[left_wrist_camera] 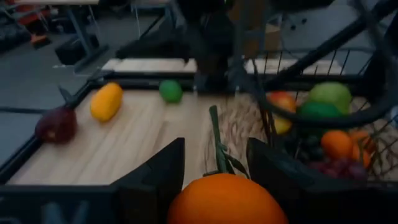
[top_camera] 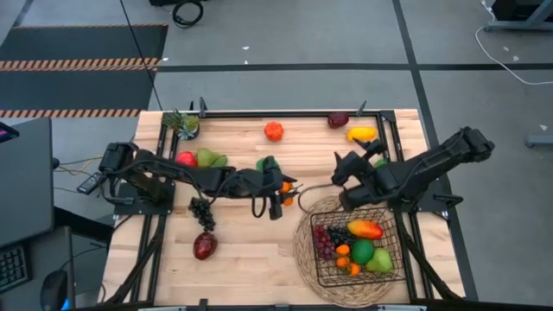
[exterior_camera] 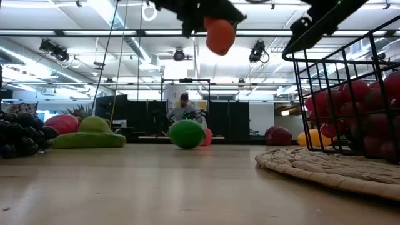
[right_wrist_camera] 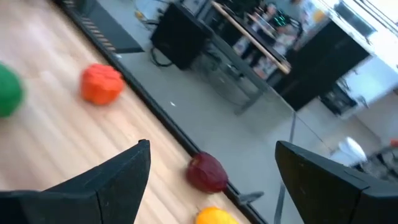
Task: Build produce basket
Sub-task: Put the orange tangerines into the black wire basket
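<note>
A: What is the setting, largest feature first?

B: A hall with a grey floor [top_camera: 285,39] marked by dark lines, and hazard-striped mats [top_camera: 82,62] at one side. On it stands a light wooden table [top_camera: 251,250] in a black frame. In the low view a person [exterior_camera: 182,107] sits far behind the table.

A: And on the table?

B: A round woven mat [top_camera: 304,259] carries the basket [top_camera: 393,226], a black wire grid holding a mango, grapes, green fruit and small oranges. Loose produce lies apart from it: a red pomegranate-like fruit [top_camera: 204,245], a dark grape bunch [top_camera: 202,210], a pear [top_camera: 207,157], an orange pepper [top_camera: 274,131], a dark red fruit [top_camera: 338,120] and a yellow one [top_camera: 362,134] by the far edge.

A: The arms?

B: The left gripper [top_camera: 288,192] is clamped on a small orange fruit [left_wrist_camera: 225,198], raised off the table beside the mat. The right gripper [top_camera: 346,177] hangs spread and empty above the basket's far rim.

A: What is unclear?

B: The basket's lowest layer is hidden under the upper fruit. The low view cuts off both grippers at its upper edge. The leafy item [top_camera: 183,122] at the far left corner cannot be identified.
</note>
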### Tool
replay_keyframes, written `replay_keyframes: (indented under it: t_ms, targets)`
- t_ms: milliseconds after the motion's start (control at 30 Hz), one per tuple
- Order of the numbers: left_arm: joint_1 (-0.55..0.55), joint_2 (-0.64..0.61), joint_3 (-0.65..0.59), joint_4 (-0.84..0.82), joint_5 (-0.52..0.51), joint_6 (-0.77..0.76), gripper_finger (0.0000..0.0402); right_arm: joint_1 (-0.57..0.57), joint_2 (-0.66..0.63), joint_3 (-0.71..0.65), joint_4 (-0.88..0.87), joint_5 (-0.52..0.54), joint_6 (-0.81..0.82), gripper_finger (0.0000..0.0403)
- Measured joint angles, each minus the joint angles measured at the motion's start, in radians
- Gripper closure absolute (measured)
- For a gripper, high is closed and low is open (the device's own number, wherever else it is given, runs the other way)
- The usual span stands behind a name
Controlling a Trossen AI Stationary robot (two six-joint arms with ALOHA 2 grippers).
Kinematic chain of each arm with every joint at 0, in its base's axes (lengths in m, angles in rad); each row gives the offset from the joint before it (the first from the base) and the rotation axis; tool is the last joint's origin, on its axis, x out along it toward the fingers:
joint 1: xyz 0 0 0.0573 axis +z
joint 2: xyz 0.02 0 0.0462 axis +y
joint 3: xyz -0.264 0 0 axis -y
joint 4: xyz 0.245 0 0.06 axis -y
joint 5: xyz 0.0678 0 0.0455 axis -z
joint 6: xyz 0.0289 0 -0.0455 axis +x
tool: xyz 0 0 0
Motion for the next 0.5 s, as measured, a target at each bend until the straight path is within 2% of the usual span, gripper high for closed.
replay_keyframes:
  t_ms: [67,133,200,267,333,400,500]
  targets:
    - [0.017,-0.001,0.014,-0.003,0.043,0.003,0.0229,-0.036,-0.034,-0.034,0.09,-0.013,-0.071,0.0055]
    - [0.034,-0.001,0.02,-0.001,0.084,0.003,0.0229,-0.071,-0.069,-0.072,0.235,-0.076,-0.209,0.0055]
    - [0.049,-0.001,0.02,0.008,0.122,0.003,0.0229,-0.106,-0.099,-0.121,0.461,-0.212,-0.404,0.0055]
    - [0.064,-0.001,0.02,0.018,0.163,-0.003,0.0229,-0.135,-0.127,-0.178,0.702,-0.395,-0.595,0.0055]
    - [0.073,-0.001,0.02,0.037,0.221,-0.024,0.0229,-0.153,-0.155,-0.224,0.9,-0.551,-0.702,0.0055]
    - [0.07,-0.001,0.02,0.069,0.284,-0.039,0.0229,-0.157,-0.185,-0.24,0.984,-0.585,-0.725,0.0055]
    - [0.036,0.009,0.021,0.149,0.337,-0.042,0.0229,-0.136,-0.244,-0.241,0.99,-0.508,-0.721,0.0055]
